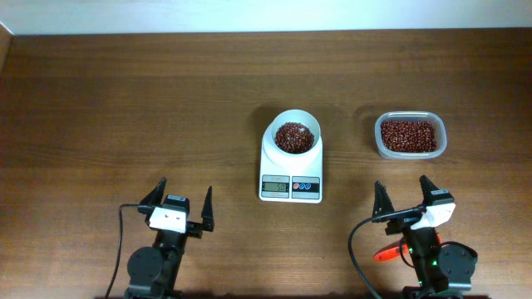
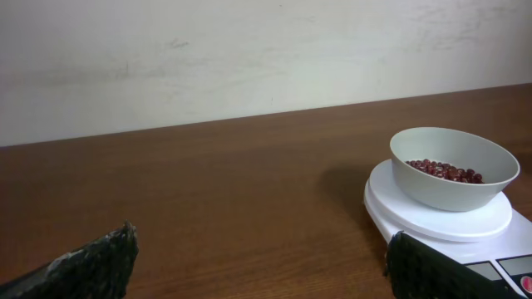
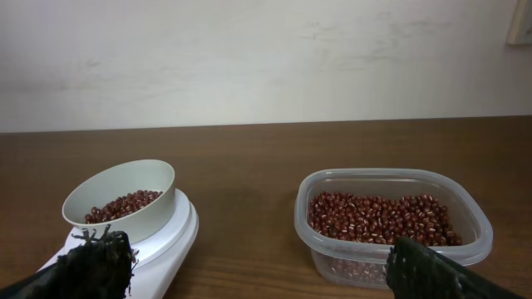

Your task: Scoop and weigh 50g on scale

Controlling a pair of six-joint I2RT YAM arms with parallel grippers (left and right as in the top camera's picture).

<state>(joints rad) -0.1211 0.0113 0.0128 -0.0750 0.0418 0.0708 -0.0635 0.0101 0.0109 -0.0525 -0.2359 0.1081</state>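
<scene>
1. We see the scale [image 1: 290, 170] at the middle of the desk [image 1: 125, 100], with its display and buttons facing the arms.
2. Its white bowl [image 1: 296, 115] sits on the platform and holds a shallow layer of red-brown beans [image 1: 294, 137].
3. A clear tub [image 1: 442, 137] of the same beans stands to the scale's right, apart from it.
4. The left tool [image 1: 184, 198] stands wide and empty, near the front of the desk.
5. The right tool [image 1: 402, 191] is likewise wide, holding nothing, just in front of the tub.
</scene>
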